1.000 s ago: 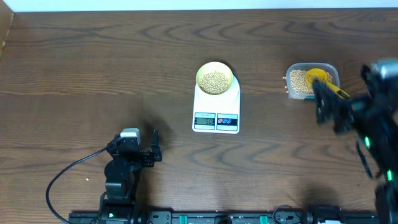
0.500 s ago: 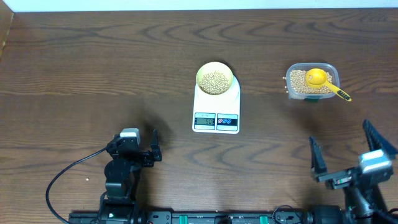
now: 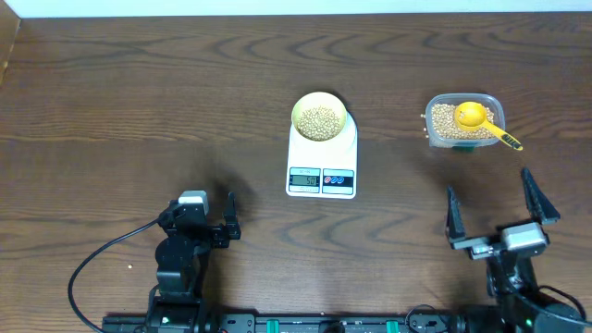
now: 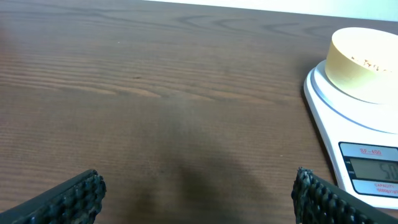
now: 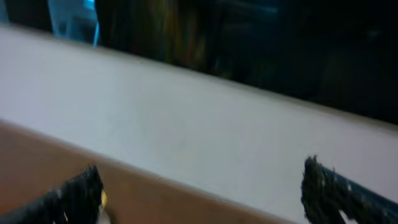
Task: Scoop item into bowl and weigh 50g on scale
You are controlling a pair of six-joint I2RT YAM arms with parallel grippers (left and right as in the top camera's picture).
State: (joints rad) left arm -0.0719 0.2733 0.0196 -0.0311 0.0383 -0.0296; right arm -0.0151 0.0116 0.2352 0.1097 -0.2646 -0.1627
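The scale [image 3: 322, 157] sits at the middle of the bench [image 3: 139, 111], the bowl [image 3: 295, 116] on its far end with beans [image 3: 320, 121] in it. Well apart to the right — about as far back — stands a tub [image 3: 428, 129] of more beans, a scoop [image 3: 472, 114] lying in it.

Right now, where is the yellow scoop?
In the overhead view, the yellow scoop lies in the clear tub of beans on the robot's right side. Its handle pokes out past the rim, and the tub sits right of the scale.
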